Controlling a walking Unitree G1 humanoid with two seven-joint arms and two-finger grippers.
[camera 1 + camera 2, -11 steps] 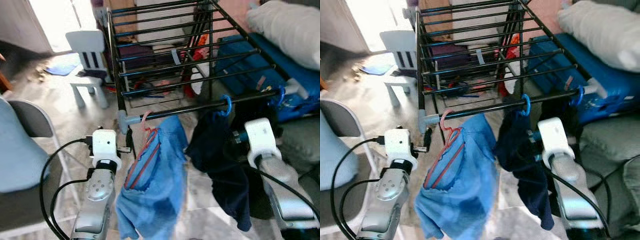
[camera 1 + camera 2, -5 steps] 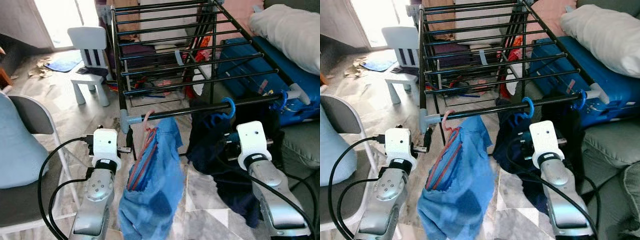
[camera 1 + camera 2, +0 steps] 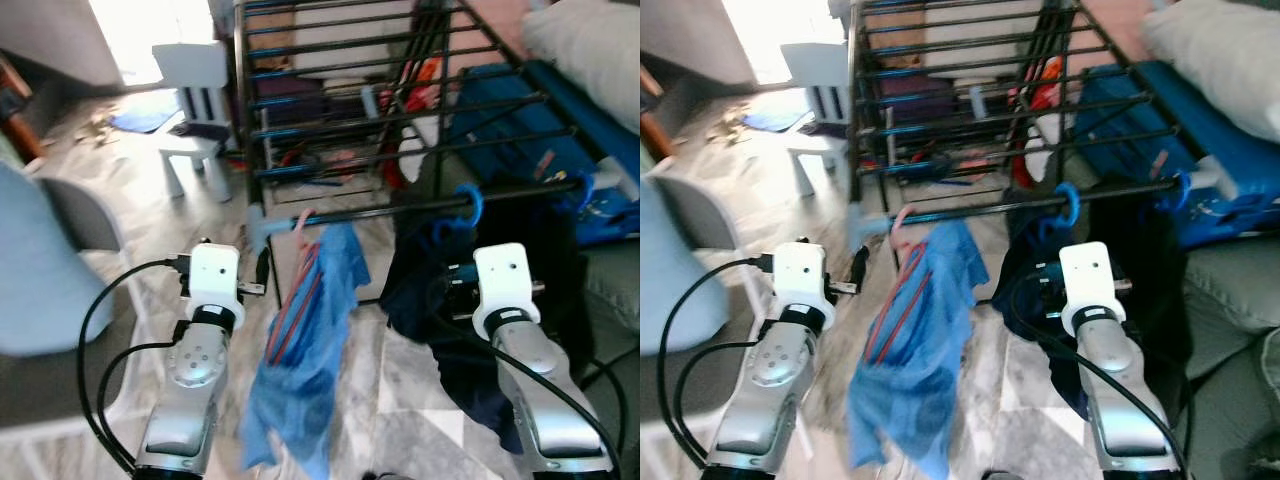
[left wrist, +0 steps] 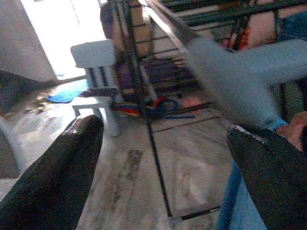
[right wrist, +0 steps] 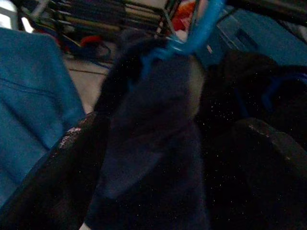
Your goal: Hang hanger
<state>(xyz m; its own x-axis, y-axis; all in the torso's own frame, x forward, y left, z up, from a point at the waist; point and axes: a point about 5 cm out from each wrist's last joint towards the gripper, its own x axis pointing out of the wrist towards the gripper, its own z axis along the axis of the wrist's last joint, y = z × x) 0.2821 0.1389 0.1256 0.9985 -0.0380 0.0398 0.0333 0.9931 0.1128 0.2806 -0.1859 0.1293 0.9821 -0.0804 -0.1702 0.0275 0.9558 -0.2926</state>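
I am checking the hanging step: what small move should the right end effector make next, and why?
Probably draw the right end effector straight back from the dark garment. The blue hanger already hooks over the rack's front bar, and the fingers stand open on either side of the cloth, so nothing seems left to carry.

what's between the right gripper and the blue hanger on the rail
Nothing solid. The blue hanger already hooks the front rail of the drying rack. The right gripper is open, and the dark navy garment hanging from that hanger droops between its fingers, which face the cloth below the hook.
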